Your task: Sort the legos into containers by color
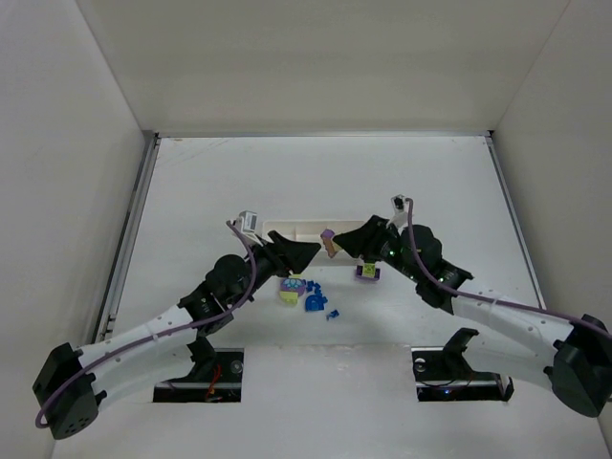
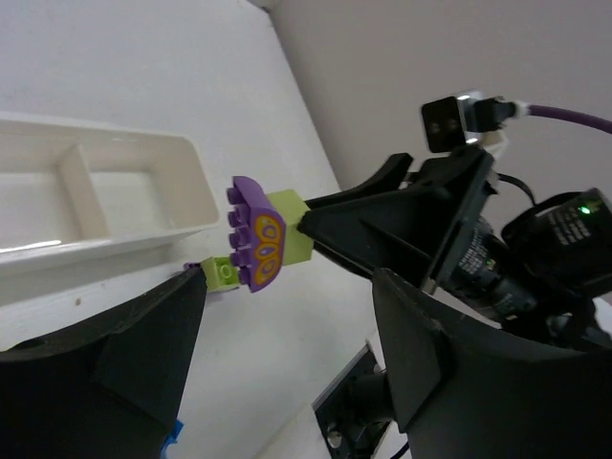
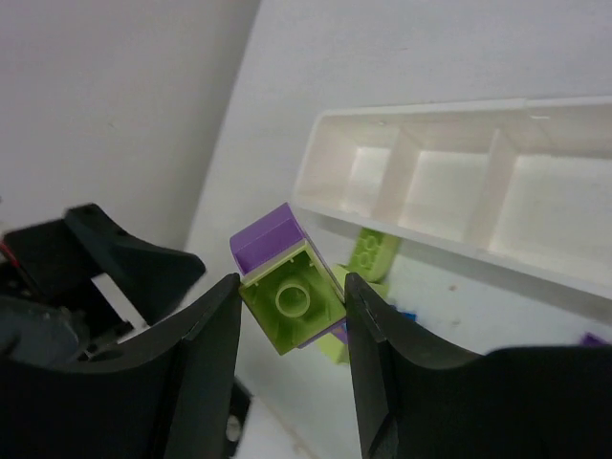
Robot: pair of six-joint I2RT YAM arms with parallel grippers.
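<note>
Legos, two of them snapped into one stacked pair (image 3: 266, 241), are pinched between the flat black fingers of my right pincer (image 3: 291, 298). It is closed on the lime brick, a glossy square block with its hollow underside, a round tube inside, facing my wrist camera. On that brick's far side sits a purple piece with a rounded face printed in orange and yellow and a row of studs along one edge. The pair hangs in the air just off the near long wall of the tray (image 3: 325, 163), toward its right end. My left pincer (image 2: 287, 325) stands open, its two broad matte black fingers spread to either side of the pair and touching nothing. The tray is one long, low piece of smooth white plastic, split by two thin walls into three square compartments. On the table (image 1: 287, 182), on the tray's near side, lie the loose legos (image 1: 304, 295), a small huddle of lime, purple and blue bits too small for me to count surely. One more purple-and-lime brick (image 1: 365, 273) lies apart from them, off the tray's right end beneath my right arm. The table is matte white, boxed in by plain white walls (image 1: 287, 67) on three sides, with a grey strip (image 1: 126, 239) along each side edge.
</note>
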